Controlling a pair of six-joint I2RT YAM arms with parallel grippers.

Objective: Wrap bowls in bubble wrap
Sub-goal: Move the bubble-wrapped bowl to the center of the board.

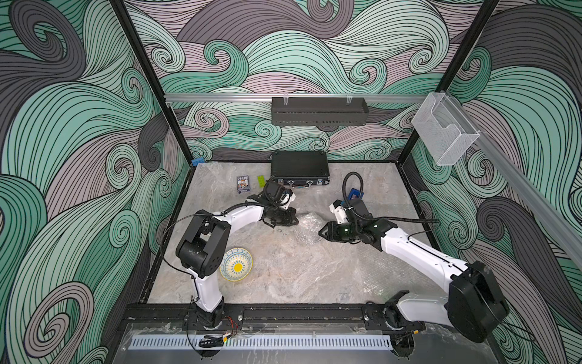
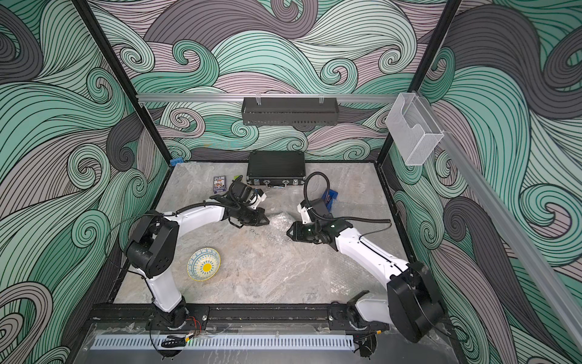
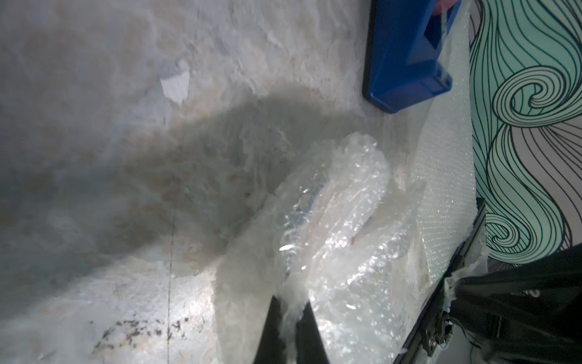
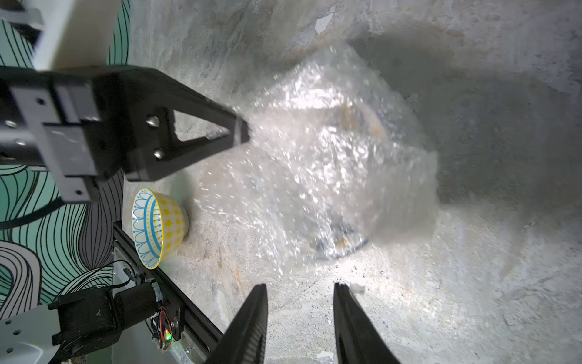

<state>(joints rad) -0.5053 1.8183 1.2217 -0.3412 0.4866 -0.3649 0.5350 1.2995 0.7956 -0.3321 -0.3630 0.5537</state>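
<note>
One bowl [image 4: 341,247] is covered by bubble wrap [image 4: 321,164] at the centre of the table [image 1: 283,283]. The wrap's edge is pinched by the left gripper [image 4: 241,132]. The right gripper [image 4: 299,286] is parted and empty. The cream bowl [image 1: 236,264], near the left arm [image 1: 242,216], is not yet wrapped.

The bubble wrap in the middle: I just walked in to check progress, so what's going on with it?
The left gripper is shut on an edge of the bubble wrap, which is bundled over a blue-rimmed bowl in the middle of the table. The bowl shows only faintly through the wrap. The right gripper is open just short of the bundle, holding nothing. The cream bowl sits unwrapped, apart from the bundle, beside the left arm.
</note>
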